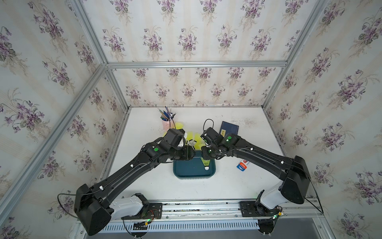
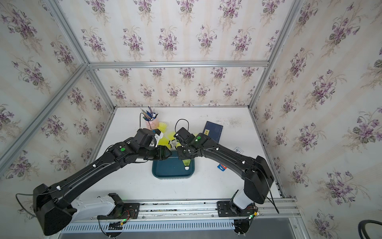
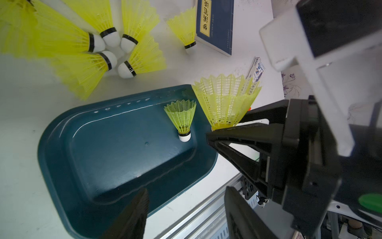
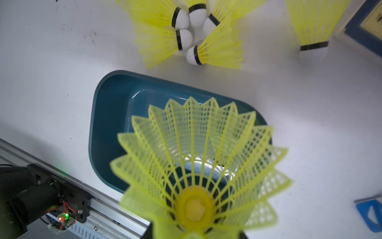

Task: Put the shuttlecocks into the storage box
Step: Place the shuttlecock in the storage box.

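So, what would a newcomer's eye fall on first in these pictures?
First, the neon shuttlecock pinched at its narrow end by the right gripper, beside the rim of the teal storage box. Then the one shuttlecock already inside the box, and the bright cluster of shuttlecocks just behind it.

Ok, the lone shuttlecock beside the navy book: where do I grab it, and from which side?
Take the lone shuttlecock at its narrow neck by the black band, from above. It seems to lie on its side, wide skirt right beside the navy book, tip end clear of it, so close across the neck there. The left end effector is open and free.
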`<state>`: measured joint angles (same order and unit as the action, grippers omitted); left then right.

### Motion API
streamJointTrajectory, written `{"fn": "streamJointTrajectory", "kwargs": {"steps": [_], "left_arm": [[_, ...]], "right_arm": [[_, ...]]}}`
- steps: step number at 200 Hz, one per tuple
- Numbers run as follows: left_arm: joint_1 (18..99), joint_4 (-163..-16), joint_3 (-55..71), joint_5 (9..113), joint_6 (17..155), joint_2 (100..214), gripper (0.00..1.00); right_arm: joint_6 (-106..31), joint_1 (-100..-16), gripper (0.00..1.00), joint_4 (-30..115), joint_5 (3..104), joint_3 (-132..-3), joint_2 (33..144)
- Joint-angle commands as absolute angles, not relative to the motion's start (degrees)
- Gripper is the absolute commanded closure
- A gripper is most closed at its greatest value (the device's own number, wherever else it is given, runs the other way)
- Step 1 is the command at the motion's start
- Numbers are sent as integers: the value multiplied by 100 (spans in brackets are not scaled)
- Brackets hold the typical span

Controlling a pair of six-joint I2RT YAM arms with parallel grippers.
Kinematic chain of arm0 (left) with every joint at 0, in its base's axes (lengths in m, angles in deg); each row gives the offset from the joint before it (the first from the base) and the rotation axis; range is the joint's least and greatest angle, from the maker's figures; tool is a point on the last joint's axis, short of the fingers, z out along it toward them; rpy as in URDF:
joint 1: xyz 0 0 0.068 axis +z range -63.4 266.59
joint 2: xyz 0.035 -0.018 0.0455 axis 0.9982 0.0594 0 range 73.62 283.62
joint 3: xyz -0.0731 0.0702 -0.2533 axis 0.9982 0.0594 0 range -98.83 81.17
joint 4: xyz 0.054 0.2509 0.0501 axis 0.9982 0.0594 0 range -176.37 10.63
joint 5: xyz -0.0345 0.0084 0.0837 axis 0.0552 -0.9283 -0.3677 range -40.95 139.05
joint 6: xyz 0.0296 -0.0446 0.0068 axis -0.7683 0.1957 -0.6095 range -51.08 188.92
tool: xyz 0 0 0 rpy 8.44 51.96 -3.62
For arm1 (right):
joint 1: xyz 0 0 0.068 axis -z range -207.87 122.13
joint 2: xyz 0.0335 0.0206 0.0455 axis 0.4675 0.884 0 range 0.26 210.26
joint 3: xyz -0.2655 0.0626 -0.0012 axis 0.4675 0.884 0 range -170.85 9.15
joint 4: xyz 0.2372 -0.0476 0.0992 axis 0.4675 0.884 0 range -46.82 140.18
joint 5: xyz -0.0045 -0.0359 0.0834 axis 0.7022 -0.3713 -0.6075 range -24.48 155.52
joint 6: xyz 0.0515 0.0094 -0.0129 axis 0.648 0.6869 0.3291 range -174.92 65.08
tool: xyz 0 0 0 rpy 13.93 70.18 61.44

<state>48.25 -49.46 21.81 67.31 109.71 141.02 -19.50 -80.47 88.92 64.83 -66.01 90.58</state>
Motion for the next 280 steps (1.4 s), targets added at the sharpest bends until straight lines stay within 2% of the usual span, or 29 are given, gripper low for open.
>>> {"fn": "streamJointTrajectory", "kwargs": {"steps": [1, 91, 199, 280], "left_arm": [[5065, -4509, 2419, 6931, 10778, 13760, 38], [5482, -3710, 3006, 6682, 10655, 13077, 38], [5515, -3816, 3423, 6349, 10676, 12760, 38], [5517, -3881, 3641, 6465, 10604, 12541, 38]], "right_arm": [[-1274, -8312, 80, 8628, 6358, -6700, 9242], [-851, -8900, 81, 7475, 5638, -6449, 10010], [-491, -8931, 81, 6908, 5537, -6683, 10926], [-290, -8931, 79, 6708, 5468, -6712, 11268]]}}
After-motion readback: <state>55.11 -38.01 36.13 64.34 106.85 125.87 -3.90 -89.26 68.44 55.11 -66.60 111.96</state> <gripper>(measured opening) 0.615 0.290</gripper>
